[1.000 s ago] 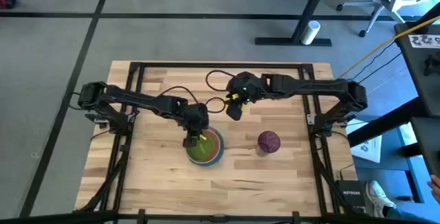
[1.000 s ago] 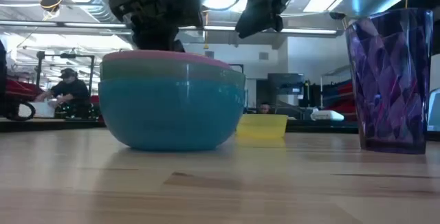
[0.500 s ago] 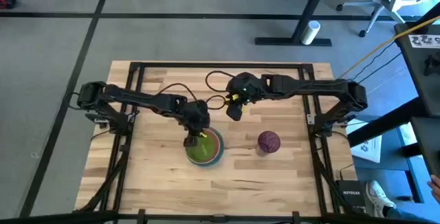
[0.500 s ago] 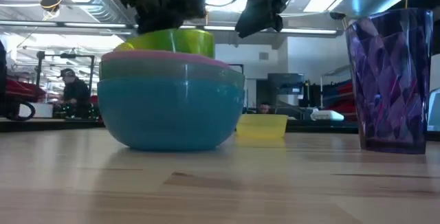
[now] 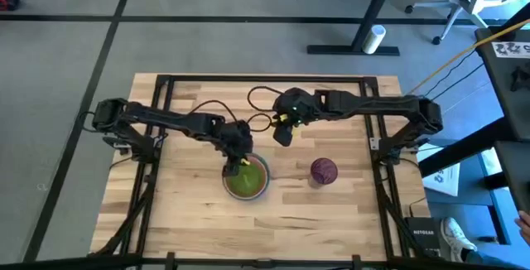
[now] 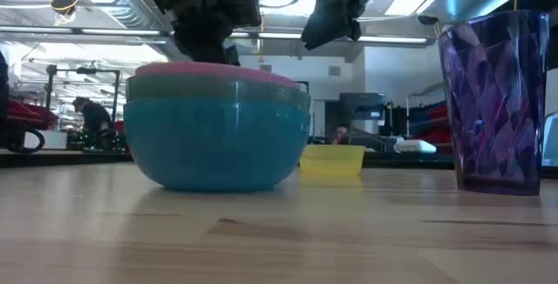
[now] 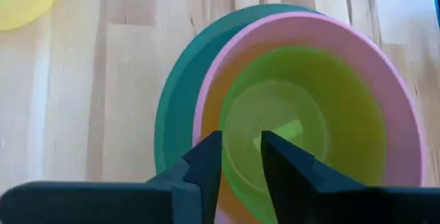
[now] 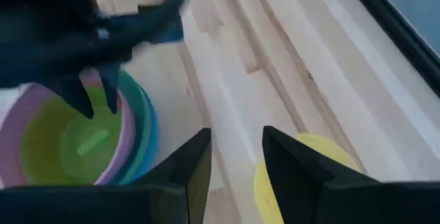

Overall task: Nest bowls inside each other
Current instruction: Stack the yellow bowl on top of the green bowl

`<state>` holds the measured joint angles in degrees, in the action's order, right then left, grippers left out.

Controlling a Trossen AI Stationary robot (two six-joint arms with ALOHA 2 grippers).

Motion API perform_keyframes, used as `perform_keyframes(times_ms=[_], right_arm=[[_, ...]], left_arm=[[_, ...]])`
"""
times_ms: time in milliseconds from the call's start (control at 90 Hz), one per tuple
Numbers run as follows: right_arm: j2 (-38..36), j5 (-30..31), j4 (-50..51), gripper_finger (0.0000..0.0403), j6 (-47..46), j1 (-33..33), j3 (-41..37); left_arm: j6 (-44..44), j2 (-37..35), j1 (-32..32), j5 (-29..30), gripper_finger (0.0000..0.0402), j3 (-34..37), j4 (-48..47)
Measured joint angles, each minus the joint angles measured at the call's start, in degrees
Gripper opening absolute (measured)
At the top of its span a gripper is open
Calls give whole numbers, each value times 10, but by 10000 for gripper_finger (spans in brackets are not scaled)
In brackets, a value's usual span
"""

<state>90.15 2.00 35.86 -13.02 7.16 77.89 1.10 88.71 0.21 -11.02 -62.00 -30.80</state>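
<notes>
Low view hides lime-green bowl (image 7: pixel 302 141) inside stack; left end effector (image 7: pixel 240 157) slightly spread.

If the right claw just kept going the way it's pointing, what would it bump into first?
Most likely the yellow bowl. The right gripper points down at the table, open and empty, and in its own wrist view that bowl lies just past its fingertips. Depth is unclear, so it might meet bare wood beside the rim instead.
</notes>
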Motion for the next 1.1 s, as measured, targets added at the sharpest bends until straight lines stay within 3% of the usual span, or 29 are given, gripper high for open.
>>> perform_keyframes(times_ms=[289,533,767,1100], right_arm=[[8,-3,14,117,-3,0,0],[47,-23,15,117,-4,1,0],[87,-46,17,117,-2,21,0],[127,-103,7,117,-4,65,0]], left_arm=[[-15,-89,-42,60,84,12,23],[8,-222,-75,122,83,123,159],[25,-333,-118,130,83,207,270],[34,-358,-158,132,83,215,288]])
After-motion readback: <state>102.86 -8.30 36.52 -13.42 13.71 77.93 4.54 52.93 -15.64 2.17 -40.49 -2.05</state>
